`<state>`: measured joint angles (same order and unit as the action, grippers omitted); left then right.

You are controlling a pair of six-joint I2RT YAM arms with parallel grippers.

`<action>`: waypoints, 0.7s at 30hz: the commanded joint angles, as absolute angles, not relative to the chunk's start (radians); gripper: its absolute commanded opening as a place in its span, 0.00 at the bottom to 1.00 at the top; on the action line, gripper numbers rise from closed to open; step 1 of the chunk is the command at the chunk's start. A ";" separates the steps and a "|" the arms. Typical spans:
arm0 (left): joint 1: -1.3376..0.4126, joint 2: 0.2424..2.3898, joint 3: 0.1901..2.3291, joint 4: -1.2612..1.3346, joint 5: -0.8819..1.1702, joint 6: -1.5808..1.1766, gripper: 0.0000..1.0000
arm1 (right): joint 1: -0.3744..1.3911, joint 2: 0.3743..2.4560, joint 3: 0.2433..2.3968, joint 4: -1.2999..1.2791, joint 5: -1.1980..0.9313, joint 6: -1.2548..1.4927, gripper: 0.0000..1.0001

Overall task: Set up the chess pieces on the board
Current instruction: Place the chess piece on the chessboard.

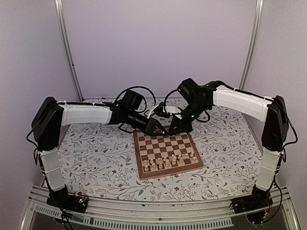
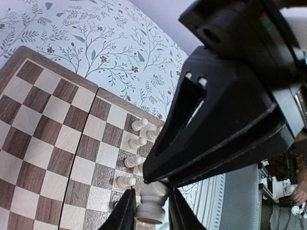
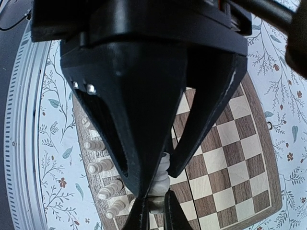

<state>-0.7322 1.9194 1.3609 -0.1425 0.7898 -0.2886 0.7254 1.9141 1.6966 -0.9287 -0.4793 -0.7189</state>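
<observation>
Both tools are meeting over the far edge of the board (image 1: pixel 163 143) on one chess piece (image 2: pixel 152 196) — the right tool (image 3: pixel 154 213) is pinching it. The left tool (image 2: pixel 150 218) is flanking its base, fingers running along its length — whether it is gripping, I cannot tell.

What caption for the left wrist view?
Cream chess piece between black end effector fingers, with the board and standing pieces beyond.

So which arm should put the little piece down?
Probably left: the right gripper is shut on the cream turned chess piece above the checked wooden board; the left gripper is closing to take it over.
</observation>
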 commanded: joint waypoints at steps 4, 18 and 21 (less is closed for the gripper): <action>-0.751 1.940 1.391 -0.171 0.836 -0.263 0.16 | 0.726 1.872 1.679 -0.943 -0.469 -0.732 0.07; -0.756 1.773 1.255 0.281 0.803 -0.461 0.06 | 0.510 1.716 1.643 -0.780 -0.857 -0.592 0.44; -0.758 1.743 1.208 0.449 0.734 -0.539 0.06 | 0.455 1.667 1.584 -0.701 -1.016 -0.523 0.45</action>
